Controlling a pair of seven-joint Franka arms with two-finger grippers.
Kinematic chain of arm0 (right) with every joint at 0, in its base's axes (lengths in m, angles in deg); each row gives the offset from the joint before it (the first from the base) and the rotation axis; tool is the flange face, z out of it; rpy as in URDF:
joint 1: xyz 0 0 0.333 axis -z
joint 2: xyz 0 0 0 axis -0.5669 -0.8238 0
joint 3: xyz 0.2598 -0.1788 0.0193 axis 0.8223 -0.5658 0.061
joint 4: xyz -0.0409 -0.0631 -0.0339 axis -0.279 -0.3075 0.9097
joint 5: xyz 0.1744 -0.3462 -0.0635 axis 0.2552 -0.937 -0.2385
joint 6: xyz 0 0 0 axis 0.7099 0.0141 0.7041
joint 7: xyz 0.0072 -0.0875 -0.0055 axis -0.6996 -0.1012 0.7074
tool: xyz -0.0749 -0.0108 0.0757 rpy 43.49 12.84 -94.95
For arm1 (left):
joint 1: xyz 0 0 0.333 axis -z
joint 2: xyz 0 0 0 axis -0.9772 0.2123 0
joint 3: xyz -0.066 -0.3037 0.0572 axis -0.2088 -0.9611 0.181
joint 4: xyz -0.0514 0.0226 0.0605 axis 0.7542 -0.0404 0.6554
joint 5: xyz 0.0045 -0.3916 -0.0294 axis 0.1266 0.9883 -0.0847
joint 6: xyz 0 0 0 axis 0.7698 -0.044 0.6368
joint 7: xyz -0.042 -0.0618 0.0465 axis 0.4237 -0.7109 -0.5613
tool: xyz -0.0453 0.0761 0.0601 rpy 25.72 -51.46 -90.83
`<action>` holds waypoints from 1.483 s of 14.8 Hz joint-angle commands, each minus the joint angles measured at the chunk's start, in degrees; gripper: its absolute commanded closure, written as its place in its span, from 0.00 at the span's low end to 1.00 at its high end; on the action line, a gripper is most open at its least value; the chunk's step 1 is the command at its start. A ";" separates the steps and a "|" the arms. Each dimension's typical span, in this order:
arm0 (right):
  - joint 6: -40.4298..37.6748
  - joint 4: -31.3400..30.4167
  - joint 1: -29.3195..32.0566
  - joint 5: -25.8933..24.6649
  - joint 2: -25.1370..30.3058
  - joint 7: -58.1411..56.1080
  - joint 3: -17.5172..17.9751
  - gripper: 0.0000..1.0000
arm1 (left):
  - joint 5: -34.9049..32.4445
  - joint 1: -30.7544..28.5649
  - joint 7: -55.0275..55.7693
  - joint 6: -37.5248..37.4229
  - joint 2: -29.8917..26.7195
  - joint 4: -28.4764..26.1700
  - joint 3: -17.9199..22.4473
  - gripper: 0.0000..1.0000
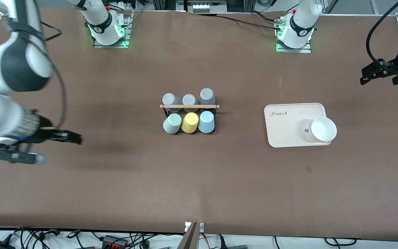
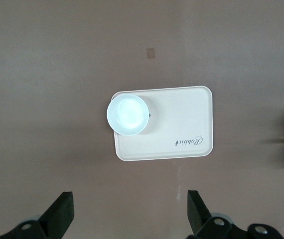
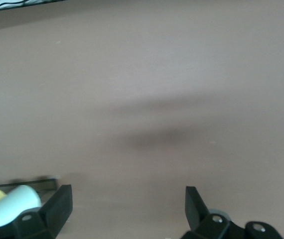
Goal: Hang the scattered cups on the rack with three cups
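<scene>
The black wire rack (image 1: 189, 106) with its wooden rod stands mid-table. The mint green cup (image 1: 172, 123) and the light blue cup (image 1: 206, 121) sit upside down on its row nearer the front camera, with a yellow cup (image 1: 189, 122) between them. Three grey cups (image 1: 189, 99) fill the farther row. My right gripper (image 1: 76, 138) is open and empty over bare table toward the right arm's end. Its wrist view shows the gripper (image 3: 128, 206) and the mint cup (image 3: 12, 204). My left gripper (image 1: 365, 77) is open and empty, high over the left arm's end, and also shows in its wrist view (image 2: 130, 209).
A beige tray (image 1: 288, 121) lies between the rack and the left arm's end, with a white bowl (image 1: 322, 129) on its corner. The left wrist view shows the tray (image 2: 182, 124) and bowl (image 2: 127, 114). Cables lie along the table's front edge.
</scene>
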 commanded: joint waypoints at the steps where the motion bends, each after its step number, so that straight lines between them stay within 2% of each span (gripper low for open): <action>1: -2.23 -0.20 3.18 -2.27 2.51 -5.35 0.95 0.00 | 1.64 -0.96 -0.43 -0.03 0.55 1.04 0.53 0.00; 5: -2.24 -0.20 4.60 -2.45 3.49 -7.48 0.43 0.00 | 1.64 -1.40 -0.26 -0.20 0.64 1.21 0.44 0.00; 8: -1.45 -0.98 4.77 -2.80 5.76 -9.59 -0.28 0.00 | 1.29 -1.32 -0.09 -0.64 2.30 3.32 0.35 0.00; 12: 4.87 -10.63 5.04 -4.47 11.82 -11.08 -0.28 0.00 | 1.55 -1.40 -0.44 -0.73 2.31 3.23 0.09 0.00; 15: 7.34 -15.30 4.33 -4.47 15.35 -11.61 -2.30 0.00 | 1.55 -1.49 -0.44 -0.73 2.14 3.24 0.09 0.00; 19: 5.67 -17.50 4.68 -4.56 17.45 -12.32 -2.30 0.00 | 1.55 -1.49 -0.35 -0.73 1.96 3.06 0.09 0.00; 22: 7.86 -24.86 4.68 -4.48 21.93 -12.32 -2.22 0.00 | 1.55 -1.49 -0.35 -0.73 1.87 2.88 0.00 0.00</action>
